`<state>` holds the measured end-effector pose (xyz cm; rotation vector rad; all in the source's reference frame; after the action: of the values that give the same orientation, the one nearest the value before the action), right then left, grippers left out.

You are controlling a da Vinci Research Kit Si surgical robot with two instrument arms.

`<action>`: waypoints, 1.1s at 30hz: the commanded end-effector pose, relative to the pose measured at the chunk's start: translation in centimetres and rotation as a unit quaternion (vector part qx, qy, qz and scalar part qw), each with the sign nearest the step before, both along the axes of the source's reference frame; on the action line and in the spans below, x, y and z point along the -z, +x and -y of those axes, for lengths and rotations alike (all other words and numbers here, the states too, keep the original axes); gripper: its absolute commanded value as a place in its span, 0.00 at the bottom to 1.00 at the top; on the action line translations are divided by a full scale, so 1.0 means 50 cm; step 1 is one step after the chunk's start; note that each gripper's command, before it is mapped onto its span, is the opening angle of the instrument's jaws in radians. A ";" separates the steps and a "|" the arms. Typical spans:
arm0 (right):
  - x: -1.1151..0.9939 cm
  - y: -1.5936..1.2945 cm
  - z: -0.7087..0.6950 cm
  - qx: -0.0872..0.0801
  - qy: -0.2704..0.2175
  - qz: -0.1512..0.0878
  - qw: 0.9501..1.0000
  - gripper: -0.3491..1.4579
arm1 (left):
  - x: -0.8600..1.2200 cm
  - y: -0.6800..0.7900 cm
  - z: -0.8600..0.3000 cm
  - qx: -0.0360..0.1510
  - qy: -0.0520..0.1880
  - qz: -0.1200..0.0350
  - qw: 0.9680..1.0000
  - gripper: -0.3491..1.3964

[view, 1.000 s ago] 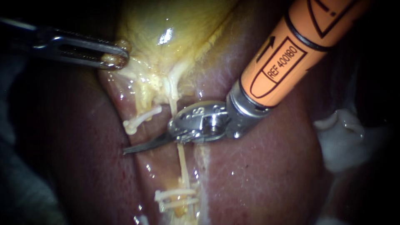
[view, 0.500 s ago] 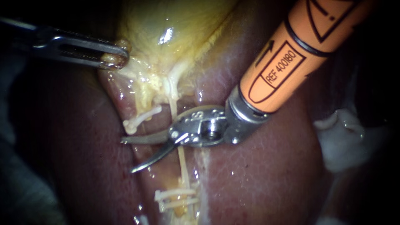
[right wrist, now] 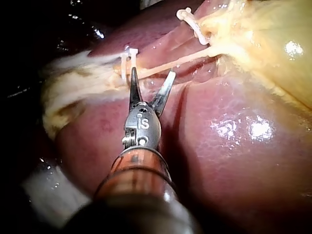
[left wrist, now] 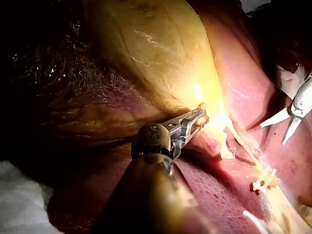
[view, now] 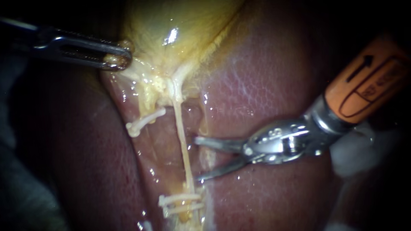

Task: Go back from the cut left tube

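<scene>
Dark red liver [view: 274,77] backs two steel instruments and three white clips [view: 180,199]. Clamped on the yellow gallbladder [view: 180,25] edge is my left instrument [view: 117,60]. Jaws gaping and empty, my right instrument [view: 197,159] sits beside the thin pale uncut tube [view: 183,141]; the clipped cut left tube [view: 145,121] lies beyond.

Can't follow left instrument [view: 119,60] shaft past the dark at the 10 o'clock edge. Right instrument [view: 199,159] shaft cropped at 3 o'clock. Can't identify pale lump [view: 357,162], blurred and half hidden behind that shaft. Cropped at 12 o'clock: gallbladder [view: 180,25]. Cropped at 6 o'clock: tube [view: 183,141] below the clips [view: 180,204]. Too dark from 7 to 9 o'clock to resolve.
</scene>
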<state>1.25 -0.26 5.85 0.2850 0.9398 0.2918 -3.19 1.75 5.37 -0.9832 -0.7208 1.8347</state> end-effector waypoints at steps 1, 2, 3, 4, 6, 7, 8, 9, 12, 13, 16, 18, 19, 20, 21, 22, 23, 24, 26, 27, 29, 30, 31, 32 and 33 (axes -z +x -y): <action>0.0006 -0.0018 -0.0006 0.012 -0.007 0.020 1.000 0.99 | 0.0000 0.0000 0.0000 0.000 0.000 0.000 1.000 0.00; 0.0011 -0.0030 -0.0011 0.016 -0.011 0.032 0.999 0.99 | 0.0000 0.0000 0.0000 0.000 0.000 0.000 1.000 0.00; 0.0017 -0.0042 -0.0018 0.020 -0.015 0.043 0.999 0.99 | 0.0000 0.0000 0.0000 0.000 0.000 0.000 1.000 0.00; 0.0024 -0.0056 -0.0028 0.019 -0.017 0.054 0.998 0.99 | 0.0000 0.0000 0.0000 0.000 0.000 0.000 1.000 0.00; 0.0037 -0.0077 -0.0044 0.015 -0.024 0.062 0.998 0.99 | 0.0000 0.0000 0.0000 0.000 0.000 0.000 1.000 0.00; 0.0044 -0.0089 -0.0053 0.012 -0.028 0.068 0.997 0.99 | 0.0000 0.0000 0.0000 0.000 0.000 0.000 1.000 0.00; 0.0050 -0.0098 -0.0061 0.011 -0.033 0.073 0.997 0.99 | 0.0000 0.0000 0.0000 0.000 0.000 0.000 1.000 0.00; 0.0055 -0.0105 -0.0067 0.008 -0.036 0.078 0.996 0.99 | 0.0000 0.0000 0.0000 0.000 0.000 0.000 1.000 0.00; 0.0063 -0.0121 -0.0078 0.009 -0.037 0.084 0.996 0.99 | -0.0002 -0.0001 0.0000 0.001 -0.001 -0.001 1.000 0.00; 0.0064 -0.0123 -0.0079 0.008 -0.034 0.086 0.996 0.99 | -0.0003 -0.0002 0.0001 0.001 -0.001 -0.001 1.000 0.00; 0.0063 -0.0123 -0.0077 0.014 -0.032 0.084 0.996 0.99 | -0.0010 -0.0007 0.0004 0.002 -0.002 -0.002 1.000 0.00; 0.0062 -0.0123 -0.0076 0.022 -0.024 0.076 0.997 0.99 | -0.0016 -0.0013 0.0007 0.003 -0.003 -0.003 1.000 0.00; 0.0062 -0.0123 -0.0076 0.024 -0.024 0.075 0.997 0.99 | -0.0020 -0.0017 0.0008 0.003 -0.004 -0.003 1.000 0.00; 0.0062 -0.0123 -0.0076 0.024 -0.024 0.075 0.997 0.99 | -0.0026 -0.0024 0.0011 0.004 -0.005 -0.004 1.000 0.00; 0.0062 -0.0123 -0.0076 0.024 -0.024 0.075 0.997 0.99 | -0.0031 -0.0029 0.0014 0.006 -0.006 -0.005 1.000 0.00; 0.0062 -0.0123 -0.0076 0.024 -0.024 0.075 0.997 0.99 | -0.0038 -0.0036 0.0017 0.006 -0.007 -0.005 1.000 0.00; 0.0062 -0.0123 -0.0076 0.024 -0.024 0.075 0.997 0.99 | -0.0047 -0.0045 0.0021 0.005 -0.007 -0.005 1.000 0.00; 0.0062 -0.0123 -0.0076 0.024 -0.024 0.075 0.997 0.99 | -0.0055 -0.0053 0.0023 0.003 -0.006 -0.005 1.000 0.00; 0.0062 -0.0123 -0.0076 0.024 -0.024 0.075 0.997 0.99 | -0.0071 -0.0069 0.0029 0.001 -0.006 -0.005 1.000 0.00; 0.0062 -0.0123 -0.0076 0.024 -0.024 0.075 0.997 0.99 | -0.0082 -0.0079 0.0032 -0.002 -0.006 -0.005 1.000 0.00; 0.0062 -0.0123 -0.0076 0.024 -0.024 0.075 0.997 0.99 | -0.0098 -0.0095 0.0037 -0.006 -0.005 -0.004 1.000 0.00; 0.0062 -0.0123 -0.0076 0.024 -0.024 0.075 0.997 0.99 | -0.0104 -0.0100 0.0039 -0.007 -0.005 -0.005 1.000 0.00; 0.0062 -0.0123 -0.0076 0.024 -0.024 0.075 0.997 0.99 | -0.0110 -0.0104 0.0041 -0.009 -0.004 -0.006 1.000 0.00; 0.0062 -0.0123 -0.0076 0.024 -0.024 0.075 0.997 0.99 | -0.0114 -0.0107 0.0044 -0.011 -0.004 -0.006 1.000 0.00; 0.0062 -0.0123 -0.0076 0.024 -0.024 0.075 0.997 0.99 | -0.0116 -0.0108 0.0045 -0.011 -0.005 -0.006 1.000 0.00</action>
<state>0.64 0.12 5.54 0.2371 0.7891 0.2430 -3.74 1.53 5.95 -0.9742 -0.7196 1.8633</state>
